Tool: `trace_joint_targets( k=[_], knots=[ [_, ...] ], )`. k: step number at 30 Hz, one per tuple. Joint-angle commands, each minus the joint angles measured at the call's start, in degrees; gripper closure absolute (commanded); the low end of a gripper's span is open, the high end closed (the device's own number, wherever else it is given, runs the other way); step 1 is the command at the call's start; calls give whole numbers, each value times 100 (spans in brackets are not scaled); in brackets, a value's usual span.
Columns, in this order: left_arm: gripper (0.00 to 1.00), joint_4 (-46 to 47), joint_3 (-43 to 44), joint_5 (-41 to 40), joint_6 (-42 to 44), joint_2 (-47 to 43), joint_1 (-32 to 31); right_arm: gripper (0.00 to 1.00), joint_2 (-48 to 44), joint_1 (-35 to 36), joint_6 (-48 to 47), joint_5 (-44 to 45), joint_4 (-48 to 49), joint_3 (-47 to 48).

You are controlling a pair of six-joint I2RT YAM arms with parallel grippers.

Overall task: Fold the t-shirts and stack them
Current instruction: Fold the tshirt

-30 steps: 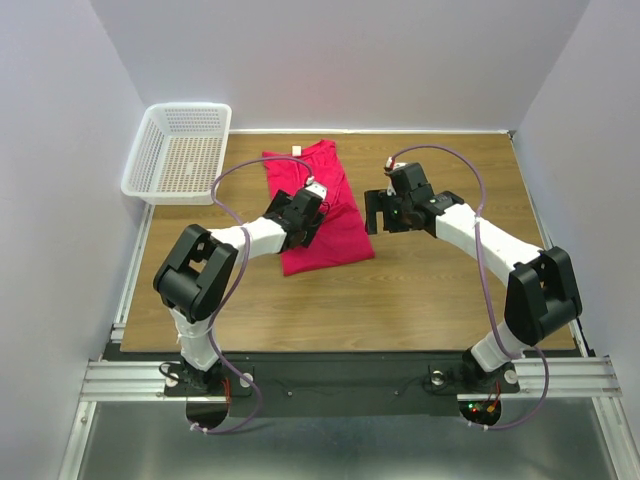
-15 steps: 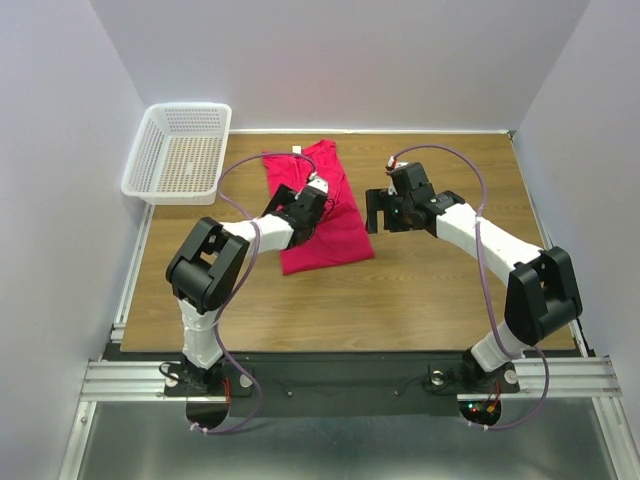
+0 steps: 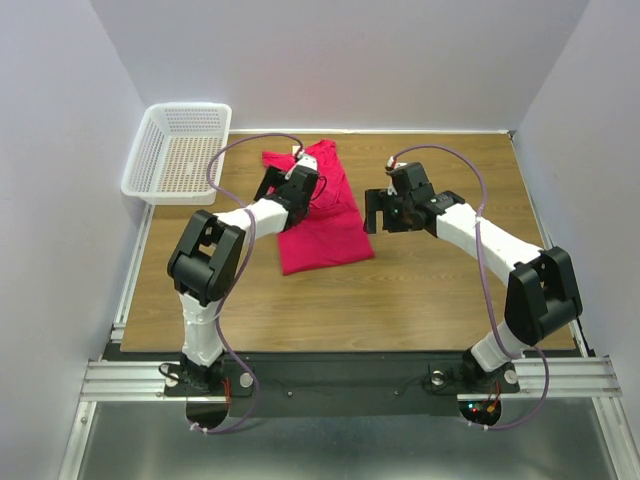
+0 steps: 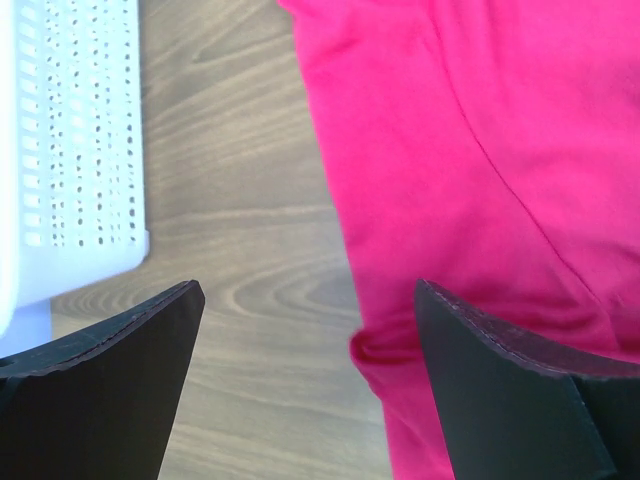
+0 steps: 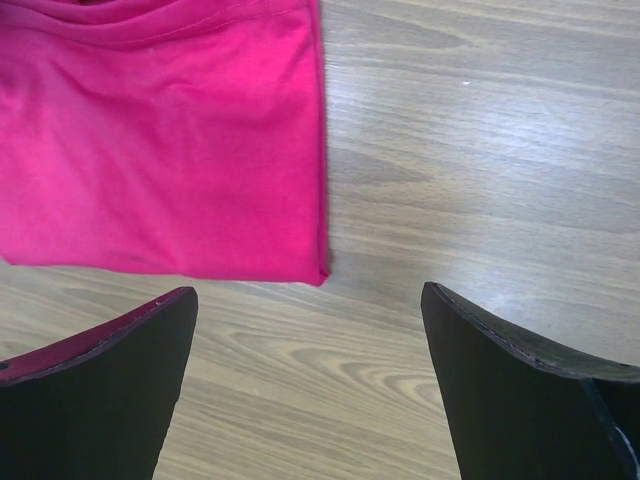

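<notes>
One crimson-pink t-shirt (image 3: 325,230), folded lengthwise, lying flat just right of one white basket (image 3: 140,170). Two tools hovering over shirt edges: left gripper (image 4: 308,292) and right gripper (image 5: 309,292), both spread wide, gripping nothing.

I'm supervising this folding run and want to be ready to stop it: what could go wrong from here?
The open left gripper straddles the rumpled edge of the t-shirt; closing might catch one layer only and spoil the fold. The open right gripper hangs mostly over the table beside the shirt's corner, so it may miss cloth.
</notes>
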Motion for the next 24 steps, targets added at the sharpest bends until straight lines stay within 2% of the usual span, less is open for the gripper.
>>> trace_joint_targets(
  k=[1,4,7,9,10,11,13,14,15,16,17,19,21,24],
  knots=[
    [2,-479,518,105,-739,-299,103,1,-175,-42,186,-461,320,217],
    [2,-1032,484,728,-1696,-929,138,2,-175,-42,414,-865,469,209],
    [5,-1217,-102,1686,-2373,-1608,138,5,-254,-42,889,-1375,1040,-89],
    [11,-1279,-473,2485,-3015,-2302,147,14,-298,-50,1232,-1770,1523,-274],
    [17,-1271,-884,2749,-3408,-2713,147,26,-290,-42,1328,-1893,1812,-431],
    [23,-1219,-1123,3335,-3604,-2900,147,33,-263,-42,1477,-2025,1945,-511],
    [32,-982,-1580,3787,-3833,-3199,147,56,-219,-59,1584,-2087,2209,-783],
    [44,-963,-1913,4033,-4052,-3383,147,67,-184,-68,1636,-2114,2419,-863],
    [50,-911,-2064,4287,-4089,-3446,138,81,-114,-86,1707,-2201,2517,-933],
    [55,-832,-2327,4342,-4141,-3516,138,87,-88,-103,1742,-2254,2605,-995],
    [66,-805,-2425,4377,-4177,-3534,138,90,-44,-95,1751,-2298,2701,-1117],
    [77,-674,-2636,4562,-4194,-3535,138,95,88,-121,1777,-2421,3070,-1241],
    [82,-629,-2689,4685,-4203,-3500,138,99,194,-138,1760,-2509,3185,-1294],
    [87,-620,-2751,4738,-4177,-3368,138,99,431,-156,1742,-2597,3317,-1329]
  ],
)
